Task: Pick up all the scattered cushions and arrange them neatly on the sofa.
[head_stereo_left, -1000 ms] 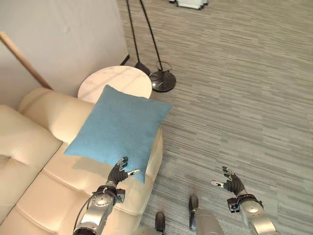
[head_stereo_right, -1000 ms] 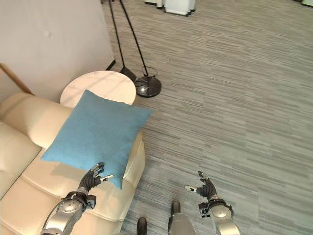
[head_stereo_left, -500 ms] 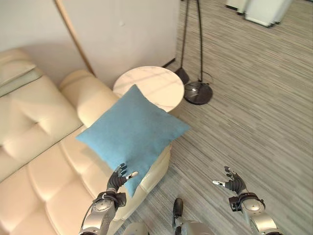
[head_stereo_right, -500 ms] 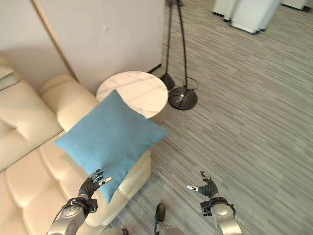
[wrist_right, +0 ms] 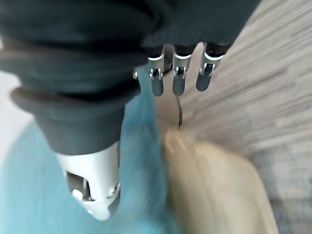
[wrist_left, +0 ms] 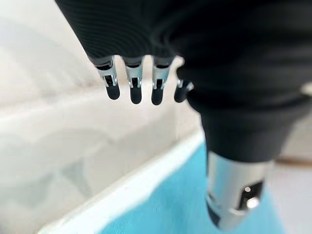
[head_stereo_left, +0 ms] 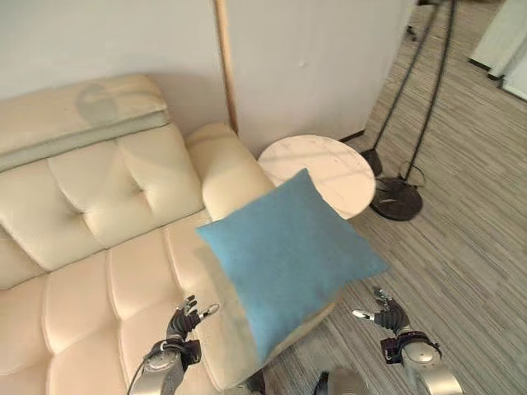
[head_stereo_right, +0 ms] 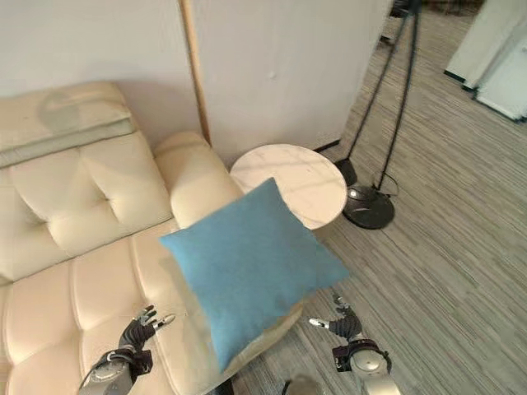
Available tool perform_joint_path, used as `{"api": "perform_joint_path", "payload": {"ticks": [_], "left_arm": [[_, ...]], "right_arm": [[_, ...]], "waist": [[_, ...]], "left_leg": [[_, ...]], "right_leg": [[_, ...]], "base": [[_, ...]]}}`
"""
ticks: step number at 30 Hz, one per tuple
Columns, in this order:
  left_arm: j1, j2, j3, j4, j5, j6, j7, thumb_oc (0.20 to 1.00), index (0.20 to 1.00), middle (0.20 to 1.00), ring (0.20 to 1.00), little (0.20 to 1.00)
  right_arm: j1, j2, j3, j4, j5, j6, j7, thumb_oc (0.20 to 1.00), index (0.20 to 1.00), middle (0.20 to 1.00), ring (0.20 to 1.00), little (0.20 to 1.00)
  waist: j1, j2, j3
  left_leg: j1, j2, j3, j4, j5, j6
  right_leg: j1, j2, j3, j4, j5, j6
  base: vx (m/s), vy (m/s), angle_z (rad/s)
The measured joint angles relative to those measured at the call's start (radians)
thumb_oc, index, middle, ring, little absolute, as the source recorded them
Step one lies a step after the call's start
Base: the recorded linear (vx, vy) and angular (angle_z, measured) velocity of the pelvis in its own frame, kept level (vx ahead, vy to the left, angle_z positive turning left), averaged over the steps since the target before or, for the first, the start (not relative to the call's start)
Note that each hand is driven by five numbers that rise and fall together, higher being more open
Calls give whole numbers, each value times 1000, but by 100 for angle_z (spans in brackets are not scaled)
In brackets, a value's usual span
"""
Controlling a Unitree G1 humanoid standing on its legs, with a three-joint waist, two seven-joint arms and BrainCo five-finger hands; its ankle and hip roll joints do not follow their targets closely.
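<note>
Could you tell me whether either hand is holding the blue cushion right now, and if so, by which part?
Nothing is held. The left hand and right hand are both open, apart from the blue cushion on the sofa.

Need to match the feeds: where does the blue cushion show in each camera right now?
Left eye view: blue cushion at centre, over the sofa's front corner.
Right eye view: centre, same corner.
Left wrist view: blue patch past the thumb.
Right wrist view: blue fabric beside the thumb.
Shared landmark: round white side table, just behind the cushion.
</note>
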Motion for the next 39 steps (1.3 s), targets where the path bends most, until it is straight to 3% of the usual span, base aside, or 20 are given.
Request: {"api": "perform_joint_path", "payload": {"ticks": [1, 2, 3, 4, 5, 7, 8, 11, 13, 15, 19, 20, 23, 28, 31, 39], "left_arm": [[2, 0, 5, 0, 0, 0, 5, 1000, 1000, 1000, 1000, 1000], [7, -5, 4, 2, 0, 1, 5, 1000, 1000, 1000, 1000, 1000], [-30, -13, -11, 42, -1, 0, 6, 1000, 1000, 1000, 1000, 1000], [-59, -13, -17, 70, -1, -1, 6, 1000, 1000, 1000, 1000, 1000], [-51, -3, -17, 68, -1, -5, 7, 1000, 1000, 1000, 1000, 1000], [-50, 23, -18, 67, -1, -5, 5, 1000, 1000, 1000, 1000, 1000], [-48, 12, -16, 67, -1, -5, 6, 1000, 1000, 1000, 1000, 1000], [-26, -42, -14, 56, -4, -8, 2, 1000, 1000, 1000, 1000, 1000], [-15, -68, -17, 58, -23, -6, 5, 1000, 1000, 1000, 1000, 1000], [-19, -95, -19, 58, -43, -4, 4, 1000, 1000, 1000, 1000, 1000], [-32, -92, -6, 58, -51, -3, -4, 1000, 1000, 1000, 1000, 1000], [-47, -75, 11, 82, -88, -1, -9, 1000, 1000, 1000, 1000, 1000], [-80, -34, 31, 147, -88, 1, -12, 1000, 1000, 1000, 1000, 1000], [-142, 4, 20, 205, -128, 1, -12, 1000, 1000, 1000, 1000, 1000], [-238, -7, -14, 231, -159, -7, 7, 1000, 1000, 1000, 1000, 1000], [-336, -77, -126, 252, -178, -21, 35, 1000, 1000, 1000, 1000, 1000]], "right_arm": [[-2, 7, -1, 5, 0, 0, -1, 1000, 1000, 1000, 1000, 1000], [-7, 13, -5, 24, 1, 0, -3, 1000, 1000, 1000, 1000, 1000], [-10, 6, -13, 68, 3, 1, -5, 1000, 1000, 1000, 1000, 1000], [1, -3, -15, 98, 5, 5, -10, 1000, 1000, 1000, 1000, 1000], [11, 1, -11, 109, 5, 5, -10, 1000, 1000, 1000, 1000, 1000], [15, 5, -5, 125, 5, 7, -4, 1000, 1000, 1000, 1000, 1000], [-2, -2, -2, 131, 4, 8, -2, 1000, 1000, 1000, 1000, 1000], [-29, -34, 28, 119, 2, 9, 19, 1000, 1000, 1000, 1000, 1000], [-31, -52, 27, 119, 2, 7, 18, 1000, 1000, 1000, 1000, 1000], [-27, -119, 15, 119, -6, 5, 16, 1000, 1000, 1000, 1000, 1000], [-24, -161, -77, 122, -8, 17, 2, 1000, 1000, 1000, 1000, 1000], [-31, -226, -98, 123, -5, 31, -1, 1000, 1000, 1000, 1000, 1000], [-79, -300, -135, 135, 19, 45, -1, 1000, 1000, 1000, 1000, 1000], [-204, -308, -80, 207, 83, 48, -2, 1000, 1000, 1000, 1000, 1000], [-335, -271, 26, 221, 106, 48, -11, 1000, 1000, 1000, 1000, 1000], [-437, -96, 158, 188, 132, 50, -53, 1000, 1000, 1000, 1000, 1000]], "waist": [[3, 7, 4], [4, 17, -4], [-8, 35, -6], [-32, 40, -3], [-25, 22, -12], [-43, -35, -9], [-36, -41, -4], [-29, 8, 15], [-23, 13, 17], [-31, 34, 26], [-42, 42, 33], [-48, 32, 39], [-51, 10, 36], [-49, -14, 36], [-48, -13, 38], [-46, -27, 59]], "left_leg": [[13, -9, -31, -2, -9, -2], [15, -7, -55, -11, -14, -9], [15, -1, -126, -13, -16, -21], [16, 4, -182, -16, -11, -33], [17, 7, -183, -16, -12, -36], [37, -4, -230, -16, -15, -72], [54, 4, -225, -21, -20, -83], [84, 101, -215, -55, -12, -152], [58, 173, -235, -54, 1, -191], [49, 196, -231, -54, 13, -207], [47, 195, -228, -54, 13, -209], [44, 186, -227, -54, 15, -211], [32, 176, -221, -59, 15, -210], [7, 164, -210, -54, 23, -202], [-46, 153, -210, -54, 40, -198], [-136, 150, -210, -54, 62, -200]], "right_leg": [[-7, 9, 52, -42, -3, -2], [-7, 48, 148, -144, -10, -9], [46, 97, 267, -431, 3, 7], [110, 97, 331, -586, 70, 31], [144, 96, 345, -662, 131, 19], [268, 102, 264, -778, 273, -2], [281, 108, 247, -777, 248, -33], [304, 194, 190, -778, 227, -64], [288, 262, 155, -778, 225, -126], [284, 283, 133, -778, 226, -137], [283, 282, 131, -778, 228, -139], [281, 272, 133, -778, 231, -136], [268, 262, 137, -778, 235, -130], [239, 251, 139, -778, 250, -125], [184, 240, 140, -778, 281, -136], [94, 238, 141, -772, 308, -135]], "base": [[301, -192, 75], [199, -196, 85], [134, -168, 138], [132, -217, 132], [152, -245, 96], [174, -272, 55], [173, -254, 39], [155, -300, 8], [95, -210, 36], [67, -75, 17], [14, -10, 2], [0, 0, 0], [-2, 1, -2], [-40, -5, -5], [-72, 2, 1], [-56, -1, -1]]}}
